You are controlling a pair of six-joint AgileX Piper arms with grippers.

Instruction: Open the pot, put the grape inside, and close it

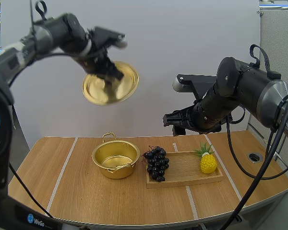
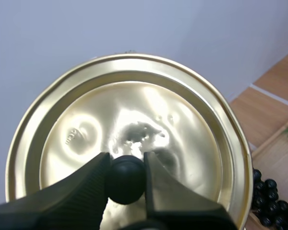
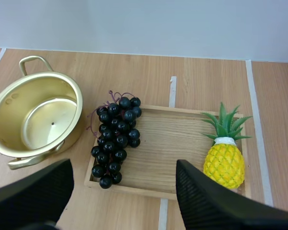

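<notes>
Left gripper (image 2: 126, 164) is pinching the lid (image 2: 134, 105) by its knob (image 2: 126, 181), held high. Right gripper (image 3: 124, 167), fingers spread, hovers over the grapes (image 3: 114, 139) on the edge of the wooden tray (image 3: 168, 143), beside the open pot (image 3: 9, 110). The bunch looks light and floppy, so I'd grab mid-cluster, gently.

1. A light-brown wooden tabletop (image 1: 33, 167) with a rounded front edge carries everything. Thin pale stripes (image 1: 62, 173) run across it from back to front.
2. A round golden metal pot (image 1: 116, 171) with loop handles stands upright and uncovered, left of centre.
3. A flat rectangular wooden tray (image 1: 185, 167) lies just beside the pot, on its right, over one stripe.
4. A small round grey-rimmed hole (image 1: 254, 157) sits in the tabletop near its right edge, apart from the tray.
</notes>
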